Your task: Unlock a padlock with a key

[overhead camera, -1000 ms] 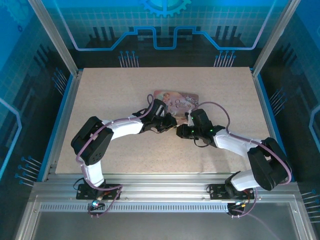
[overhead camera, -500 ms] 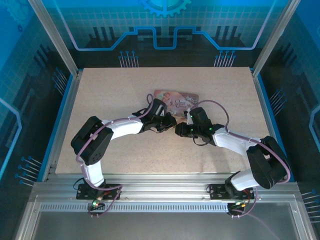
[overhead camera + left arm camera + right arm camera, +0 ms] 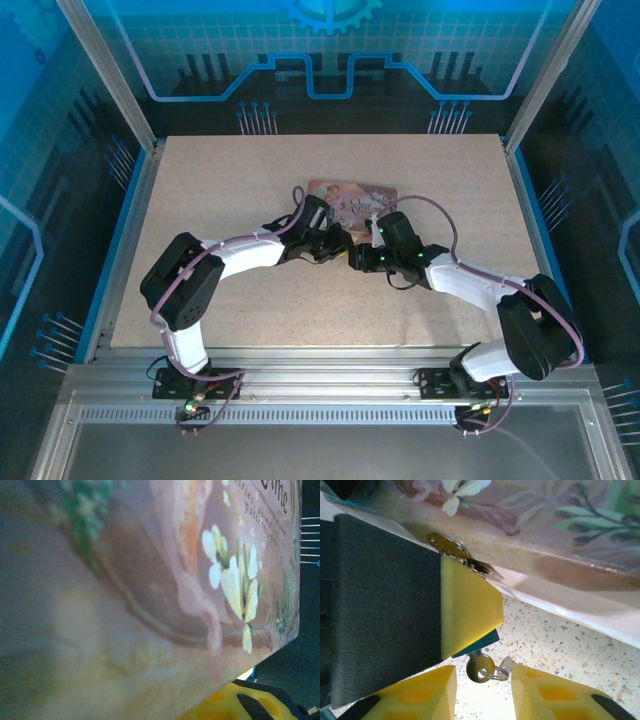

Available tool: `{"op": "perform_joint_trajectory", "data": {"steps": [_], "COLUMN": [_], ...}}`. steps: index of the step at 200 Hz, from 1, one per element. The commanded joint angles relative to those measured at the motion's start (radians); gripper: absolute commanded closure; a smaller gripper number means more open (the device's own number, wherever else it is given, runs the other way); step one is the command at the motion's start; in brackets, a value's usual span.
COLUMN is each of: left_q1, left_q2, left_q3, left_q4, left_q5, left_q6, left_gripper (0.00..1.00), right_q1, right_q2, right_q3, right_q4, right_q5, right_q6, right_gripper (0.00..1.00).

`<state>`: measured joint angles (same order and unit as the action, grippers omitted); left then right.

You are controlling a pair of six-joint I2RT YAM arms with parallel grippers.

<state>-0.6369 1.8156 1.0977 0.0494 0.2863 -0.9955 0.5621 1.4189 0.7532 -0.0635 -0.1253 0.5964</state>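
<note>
Since the right gripper [image 3: 483, 680] stands part open, the key [image 3: 480, 669] head sits in the gap between its fingers. The shaft runs to 12 o'clock under the left gripper's [image 3: 336, 246] yellow fingertip [image 3: 467, 607], beside the pink box [image 3: 560, 540]. Left grip state: cannot tell. Right arm is nearer.

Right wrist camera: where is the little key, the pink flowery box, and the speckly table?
key [image 3: 480, 669], right wrist view, on its round head.
pink box [image 3: 560, 525], right wrist view, on the printed leaves of its face.
table [image 3: 570, 650], right wrist view, on a bare speckled patch.
</note>
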Motion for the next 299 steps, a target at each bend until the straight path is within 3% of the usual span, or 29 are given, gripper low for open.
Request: {"op": "perform_joint_trajectory", "data": {"steps": [1, 183, 248, 299], "left_q1": [0.003, 0.002, 0.002, 0.002], "left_q2": [-0.052, -0.041, -0.038, -0.045], "left_q3": [0.039, 0.041, 0.034, 0.025], "left_q4": [0.007, 0.009, 0.013, 0.02], "left_q5": [0.045, 0.075, 0.077, 0.076], "left_q6": [-0.006, -0.013, -0.008, -0.002], "left_gripper": [1.0, 1.0, 1.0, 1.0], "right_q1": [0.021, 0.045, 0.043, 0.011], "right_q2": [-0.001, 0.052, 0.07, 0.092], "right_q3": [0.041, 0.121, 0.14, 0.098], "right_q4": [-0.028, -0.094, -0.08, -0.012], "right_q5": [0.023, 0.087, 0.057, -0.05], "right_q6": [-0.043, -0.119, -0.127, -0.081], "right_gripper": [0.63, 0.7, 1.0, 1.0]}}
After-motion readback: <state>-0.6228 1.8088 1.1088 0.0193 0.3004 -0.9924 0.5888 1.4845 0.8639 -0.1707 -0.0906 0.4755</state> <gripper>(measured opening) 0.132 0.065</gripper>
